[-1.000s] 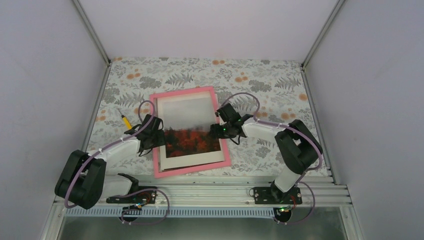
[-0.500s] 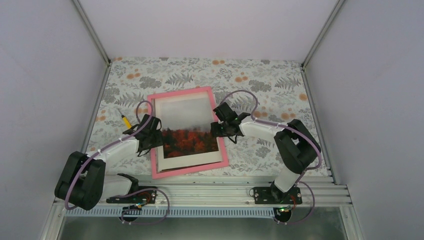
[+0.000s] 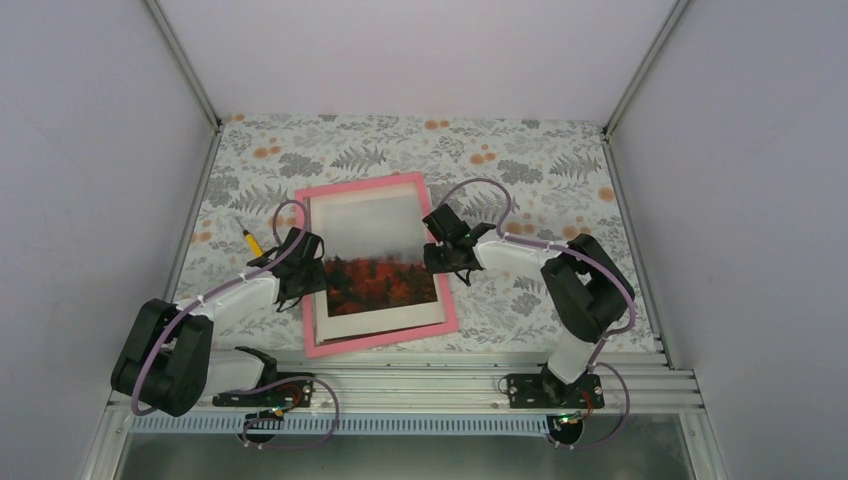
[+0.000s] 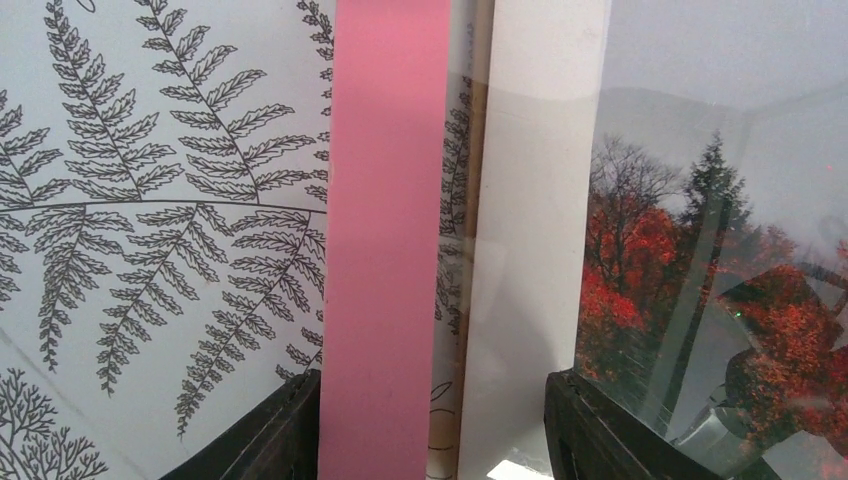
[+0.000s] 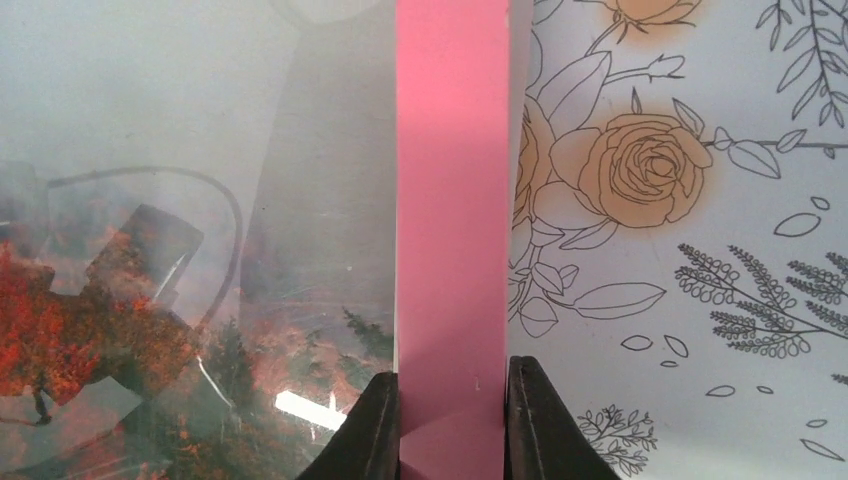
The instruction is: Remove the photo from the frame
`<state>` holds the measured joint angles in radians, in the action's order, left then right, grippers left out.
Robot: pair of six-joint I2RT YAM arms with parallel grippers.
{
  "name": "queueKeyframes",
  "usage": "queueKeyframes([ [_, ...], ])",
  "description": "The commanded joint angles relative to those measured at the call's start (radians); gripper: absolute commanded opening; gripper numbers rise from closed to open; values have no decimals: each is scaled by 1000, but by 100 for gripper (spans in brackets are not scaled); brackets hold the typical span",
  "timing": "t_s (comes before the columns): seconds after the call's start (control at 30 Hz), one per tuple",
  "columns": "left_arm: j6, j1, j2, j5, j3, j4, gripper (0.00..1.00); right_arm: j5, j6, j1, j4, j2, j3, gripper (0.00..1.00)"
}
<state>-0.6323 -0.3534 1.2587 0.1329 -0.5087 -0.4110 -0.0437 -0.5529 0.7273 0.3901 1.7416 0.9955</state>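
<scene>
The pink frame [image 3: 380, 341] lies flat on the floral cloth, mid-table. The photo [image 3: 375, 268], red-orange trees under grey mist, sits inside it behind glass with a cream mat [image 4: 535, 200] around it. My right gripper [image 3: 446, 258] is shut on the frame's right rail [image 5: 452, 200], one finger against each side. My left gripper [image 3: 303, 272] is open and straddles the left rail [image 4: 385, 200] and the mat's edge. Its left finger [image 4: 285, 435] is beside the rail's outer edge and its right finger [image 4: 590, 425] is over the glass. The photo [image 4: 700, 250] shows reflections of the arm.
A yellow-handled tool with a thin metal tip lies on the cloth just left of the left arm. White walls close in the table on three sides. A metal rail [image 3: 420, 380] carrying the arm bases runs along the near edge.
The right gripper's jaws have closed onto the frame's right rail. The frame has shifted slightly to the left. The left gripper has stayed astride the left rail.
</scene>
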Motion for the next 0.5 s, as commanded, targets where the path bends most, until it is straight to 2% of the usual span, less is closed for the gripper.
queueKeyframes([
  [0.0,-21,-1,-6,32,-18,-17,55,-40,-16,8,-11,-17,28,9],
  [0.1,-30,-1,-21,46,-13,-22,55,-24,-14,5,-22,-33,25,4],
  [0.47,-53,-1,-19,101,-18,-62,55,42,1,-23,-68,-127,-17,4],
])
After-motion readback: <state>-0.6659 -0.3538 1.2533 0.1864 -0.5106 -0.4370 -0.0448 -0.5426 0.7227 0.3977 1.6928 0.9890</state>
